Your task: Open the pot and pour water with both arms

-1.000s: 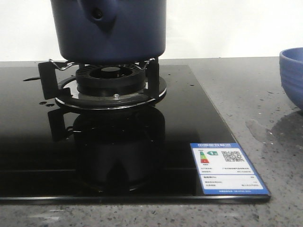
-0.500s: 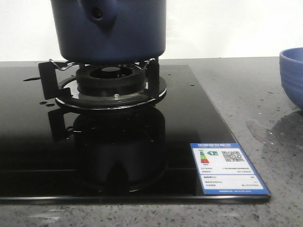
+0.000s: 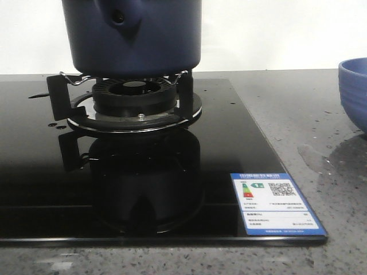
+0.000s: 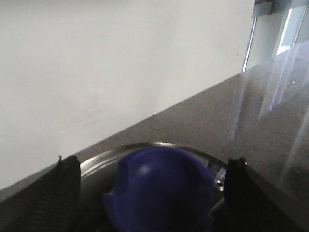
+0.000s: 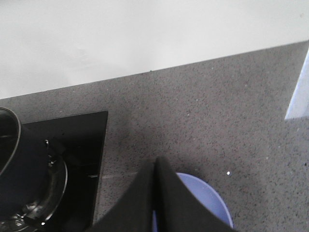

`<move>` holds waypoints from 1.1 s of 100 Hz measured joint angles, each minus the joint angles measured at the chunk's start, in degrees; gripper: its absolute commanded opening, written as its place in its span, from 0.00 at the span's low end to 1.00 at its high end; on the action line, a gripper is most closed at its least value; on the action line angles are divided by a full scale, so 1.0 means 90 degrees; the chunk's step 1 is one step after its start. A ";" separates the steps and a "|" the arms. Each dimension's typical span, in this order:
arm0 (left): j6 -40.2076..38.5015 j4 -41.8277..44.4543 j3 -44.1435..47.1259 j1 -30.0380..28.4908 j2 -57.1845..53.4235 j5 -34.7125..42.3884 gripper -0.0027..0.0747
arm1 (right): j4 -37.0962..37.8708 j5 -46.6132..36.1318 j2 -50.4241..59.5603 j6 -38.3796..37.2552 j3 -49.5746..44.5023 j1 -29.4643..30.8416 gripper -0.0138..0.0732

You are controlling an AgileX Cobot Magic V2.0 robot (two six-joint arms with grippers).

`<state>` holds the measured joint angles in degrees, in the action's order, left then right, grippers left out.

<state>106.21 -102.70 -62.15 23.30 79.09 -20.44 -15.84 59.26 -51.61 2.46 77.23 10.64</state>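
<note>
The dark navy-blue pot (image 3: pixel 137 40) stands on the burner stand (image 3: pixel 135 100) of a black glass hob (image 3: pixel 241 143); its handle stub with the dark hole (image 3: pixel 118 17) faces the front view. In the left wrist view my left gripper (image 4: pixel 154 195) is open, one finger on each side of the lid's blue knob (image 4: pixel 159 188), not touching it; the lid's metal rim (image 4: pixel 125 152) shows behind. My right gripper (image 5: pixel 155 166) is shut and empty above the light blue bowl (image 5: pixel 205 198). The pot (image 5: pixel 17 174) shows to one side there. Neither gripper shows in the front view.
The light blue bowl (image 3: pixel 354 91) stands on the grey speckled counter (image 3: pixel 309 114) right of the hob. A blue and white energy label (image 3: pixel 275 203) is stuck on the hob's front right corner. A white wall runs behind the counter.
</note>
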 measured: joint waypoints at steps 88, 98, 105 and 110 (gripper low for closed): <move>-0.0114 -0.0244 0.4608 0.0000 -0.6775 0.2818 0.01 | -0.0025 -0.3757 0.5007 0.1453 -0.5880 -0.1212 0.08; -0.0114 -0.0244 0.4810 0.0000 -0.7084 0.2831 0.01 | -0.0038 -0.3860 0.5354 0.1453 -0.5927 -0.1212 0.08; -0.0114 -0.0244 0.4855 0.0000 -0.7193 0.2831 0.01 | -0.0038 -0.3911 0.5450 0.1453 -0.5927 -0.1212 0.08; -0.0114 -0.0244 0.4868 0.0000 -0.7222 0.2831 0.01 | -0.0038 -0.3927 0.5460 0.1453 -0.5927 -0.1212 0.08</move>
<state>105.18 -104.90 -18.34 23.30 14.09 5.03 -16.18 23.92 -2.47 15.53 23.89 -0.27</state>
